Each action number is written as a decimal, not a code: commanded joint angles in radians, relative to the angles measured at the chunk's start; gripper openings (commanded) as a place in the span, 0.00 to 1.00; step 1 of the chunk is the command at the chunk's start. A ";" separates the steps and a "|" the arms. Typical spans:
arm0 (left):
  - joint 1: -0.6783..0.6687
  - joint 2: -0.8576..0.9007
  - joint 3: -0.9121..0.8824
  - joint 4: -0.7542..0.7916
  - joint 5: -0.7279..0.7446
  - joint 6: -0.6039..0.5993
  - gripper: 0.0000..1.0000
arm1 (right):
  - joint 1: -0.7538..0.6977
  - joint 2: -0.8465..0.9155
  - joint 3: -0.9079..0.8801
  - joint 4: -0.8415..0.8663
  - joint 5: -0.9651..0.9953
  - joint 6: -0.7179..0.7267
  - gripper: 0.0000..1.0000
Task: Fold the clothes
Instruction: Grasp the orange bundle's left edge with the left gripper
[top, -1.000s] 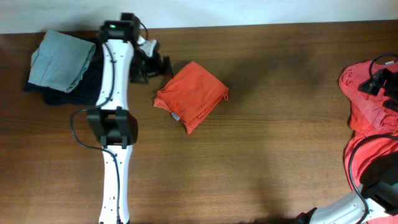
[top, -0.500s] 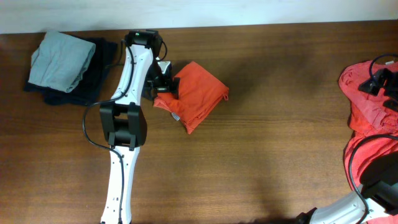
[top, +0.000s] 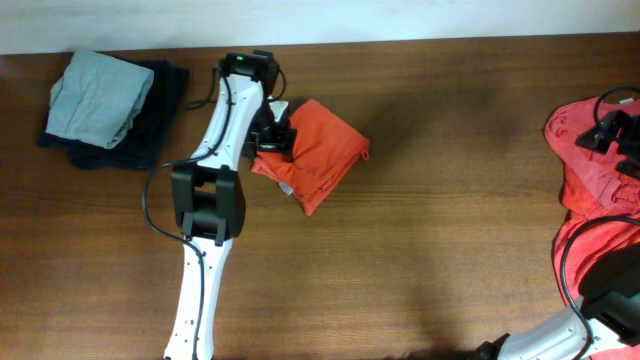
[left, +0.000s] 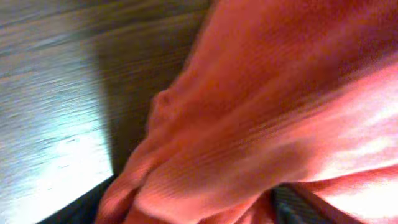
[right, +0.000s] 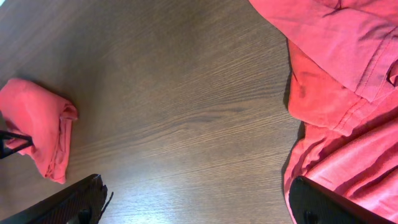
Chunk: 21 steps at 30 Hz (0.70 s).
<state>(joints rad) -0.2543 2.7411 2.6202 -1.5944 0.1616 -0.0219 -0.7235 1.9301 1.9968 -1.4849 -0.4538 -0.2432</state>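
A folded orange-red T-shirt (top: 320, 155) lies at the table's back left, also visible far off in the right wrist view (right: 37, 124). My left gripper (top: 272, 136) is pressed into its left edge. In the left wrist view the shirt's cloth (left: 249, 112) fills the right of the frame and bulges between the two dark fingers (left: 78, 210), which stand wide apart; the left gripper (left: 193, 214) is open around the fold. Crumpled orange-red shirts (top: 590, 195) (right: 348, 93) lie piled at the right edge. My right gripper (top: 610, 128) (right: 199, 208) hovers open beside that pile, holding nothing.
A pale grey-green folded garment (top: 98, 95) rests on a dark navy folded one (top: 150, 125) at the far left back corner. Bare brown tabletop (top: 440, 230) stretches between the folded shirt and the pile. The table's back edge meets a white wall.
My left arm has swung right from beside the grey and navy stack onto the folded shirt's left edge, and its jaws have narrowed around the cloth. The right arm has not moved.
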 joint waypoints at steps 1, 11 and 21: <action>-0.032 0.042 -0.038 0.024 0.031 0.011 0.62 | -0.001 -0.010 0.005 0.000 -0.002 -0.002 0.99; -0.031 0.035 -0.034 0.019 0.004 0.012 0.01 | -0.001 -0.010 0.005 0.000 -0.002 -0.002 0.99; -0.014 -0.113 0.123 0.065 -0.028 0.007 0.01 | -0.001 -0.010 0.005 0.000 -0.002 -0.002 0.99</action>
<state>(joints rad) -0.2794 2.7308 2.6743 -1.5433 0.1631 -0.0151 -0.7235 1.9301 1.9968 -1.4853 -0.4538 -0.2432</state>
